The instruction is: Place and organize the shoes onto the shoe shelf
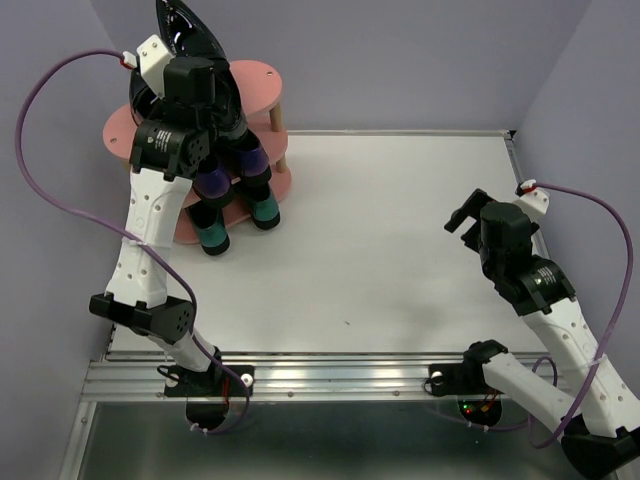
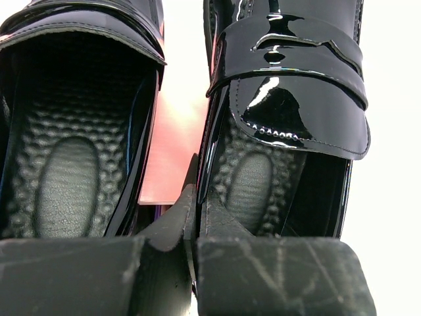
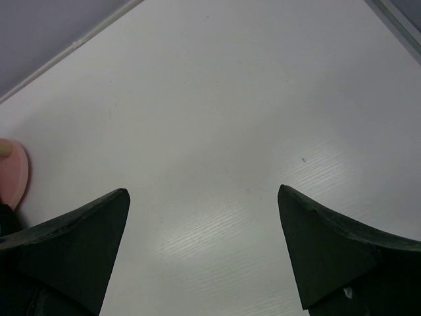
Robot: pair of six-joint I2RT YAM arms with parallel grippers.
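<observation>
The pink shoe shelf stands at the table's far left, and its top board shows pink in the left wrist view. Two glossy black loafers lie side by side on that board: the left one and the right one. My left gripper is shut on the right loafer's inner side wall, one finger inside the shoe and one outside. From above, my left wrist covers most of the top board, and a black loafer tip sticks out behind it. My right gripper is open and empty above the table.
Dark shoes with purple and teal parts sit on the shelf's lower boards and jut out at the front. The shelf's edge shows at the left of the right wrist view. Purple walls close the far and side edges.
</observation>
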